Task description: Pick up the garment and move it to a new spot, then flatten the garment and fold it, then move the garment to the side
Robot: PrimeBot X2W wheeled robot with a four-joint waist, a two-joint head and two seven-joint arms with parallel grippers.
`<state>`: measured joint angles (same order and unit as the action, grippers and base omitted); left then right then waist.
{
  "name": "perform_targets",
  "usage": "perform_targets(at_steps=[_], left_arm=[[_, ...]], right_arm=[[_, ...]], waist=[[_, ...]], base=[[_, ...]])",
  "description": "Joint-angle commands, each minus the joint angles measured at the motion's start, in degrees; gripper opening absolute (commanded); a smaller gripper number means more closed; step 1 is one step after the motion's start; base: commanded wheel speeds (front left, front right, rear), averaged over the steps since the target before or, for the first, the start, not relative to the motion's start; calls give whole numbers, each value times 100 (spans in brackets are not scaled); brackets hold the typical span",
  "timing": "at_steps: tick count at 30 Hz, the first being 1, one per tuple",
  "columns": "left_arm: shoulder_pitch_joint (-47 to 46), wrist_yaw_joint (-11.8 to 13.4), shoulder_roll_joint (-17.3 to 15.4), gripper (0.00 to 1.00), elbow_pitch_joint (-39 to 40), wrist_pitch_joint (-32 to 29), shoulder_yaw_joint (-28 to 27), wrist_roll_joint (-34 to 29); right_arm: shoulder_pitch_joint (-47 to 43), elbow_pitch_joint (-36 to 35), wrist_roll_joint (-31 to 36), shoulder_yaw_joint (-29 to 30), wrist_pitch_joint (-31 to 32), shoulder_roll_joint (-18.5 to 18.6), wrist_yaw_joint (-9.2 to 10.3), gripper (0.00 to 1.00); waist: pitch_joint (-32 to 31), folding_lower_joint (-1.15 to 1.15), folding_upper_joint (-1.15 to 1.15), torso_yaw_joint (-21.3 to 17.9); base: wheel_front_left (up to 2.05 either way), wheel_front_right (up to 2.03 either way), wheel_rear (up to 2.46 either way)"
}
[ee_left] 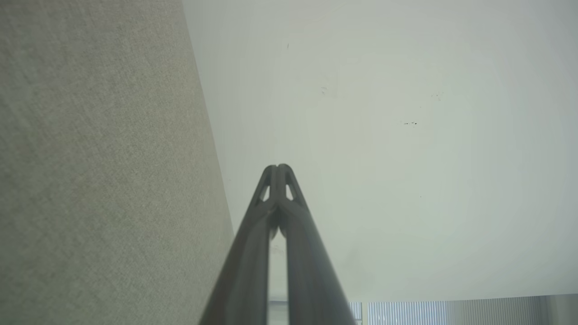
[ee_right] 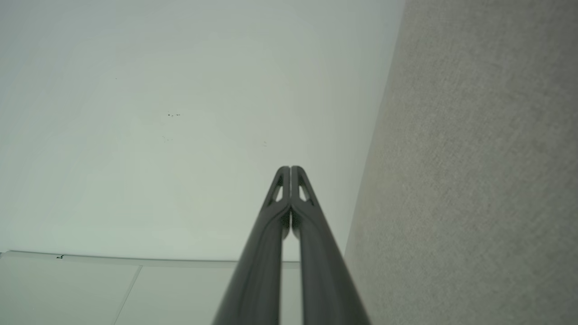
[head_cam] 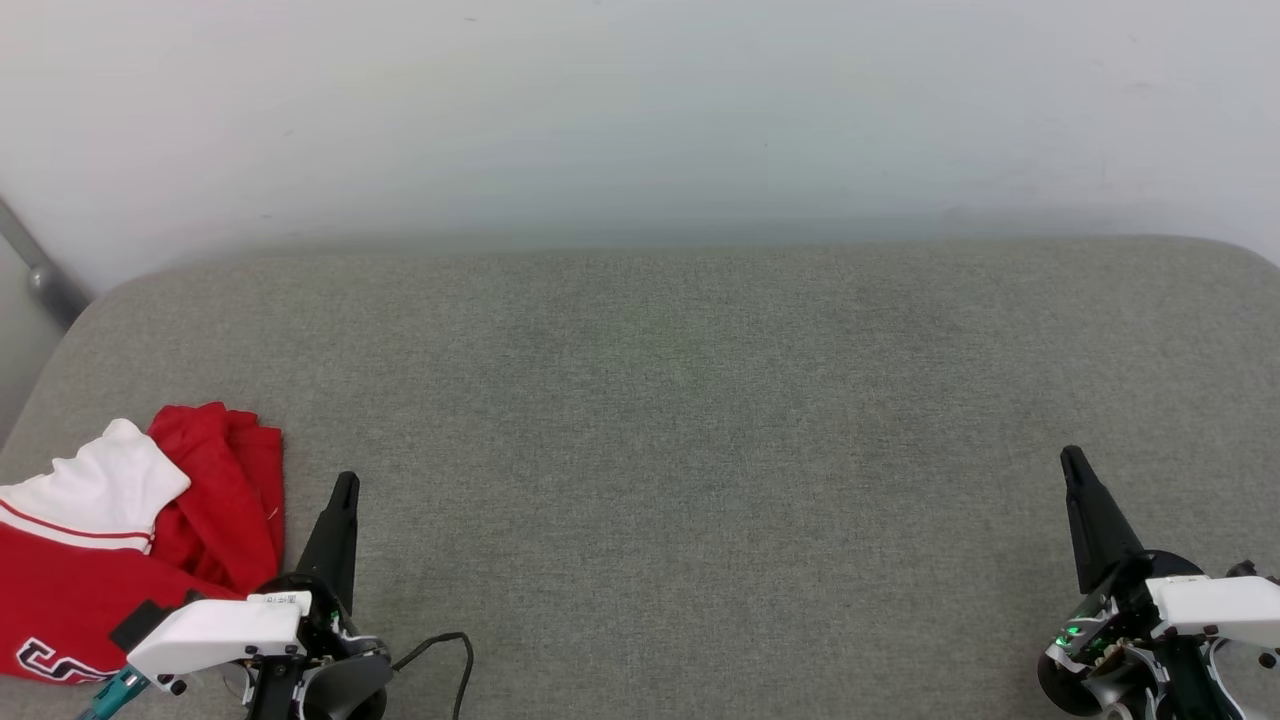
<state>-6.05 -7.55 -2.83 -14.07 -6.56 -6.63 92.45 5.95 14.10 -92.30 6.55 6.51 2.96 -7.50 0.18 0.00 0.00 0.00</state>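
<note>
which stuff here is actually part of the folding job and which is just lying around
Job: grey cushion, the work surface; garment, bunched at its near left; left gripper, shut, beside the garment; right gripper, shut, far to the right.
Lying about: black cable by the left gripper; metal bar at far left.

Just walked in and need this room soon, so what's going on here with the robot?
Nothing is being handled at this moment. A red T-shirt with white sleeves lies bunched, not spread flat, near the left edge of the grey padded surface. The left gripper sits just beside it, shut and holding nothing. The right gripper is shut too, far off at the right over bare fabric.
</note>
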Motion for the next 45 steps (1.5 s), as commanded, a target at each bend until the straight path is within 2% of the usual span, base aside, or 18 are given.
perform_targets(at_steps=[1,25,26,36,45], left_arm=[[-37,-16,15,0,-1,-11,-13,-8],[-37,-16,14,0,-1,-10,-12,-8],[-1,0,0,100,1,1,1,0],[9,5,5,100,11,225,342,-61],[-8,5,3,100,247,471,545,-627]], right_arm=[[63,5,-23,-2,1,-21,2,0],[63,5,-23,-2,1,-21,2,0],[0,-1,1,0,-1,0,0,100],[-147,-91,102,-67,-168,3,0,100],[-209,-306,452,-210,-438,107,0,100]], waist=[[0,0,0,0],[0,0,0,0],[0,0,0,0],[0,0,0,3],[-14,0,0,16]], base=[[0,0,0],[0,0,0],[0,0,0],[0,0,0],[0,0,0]])
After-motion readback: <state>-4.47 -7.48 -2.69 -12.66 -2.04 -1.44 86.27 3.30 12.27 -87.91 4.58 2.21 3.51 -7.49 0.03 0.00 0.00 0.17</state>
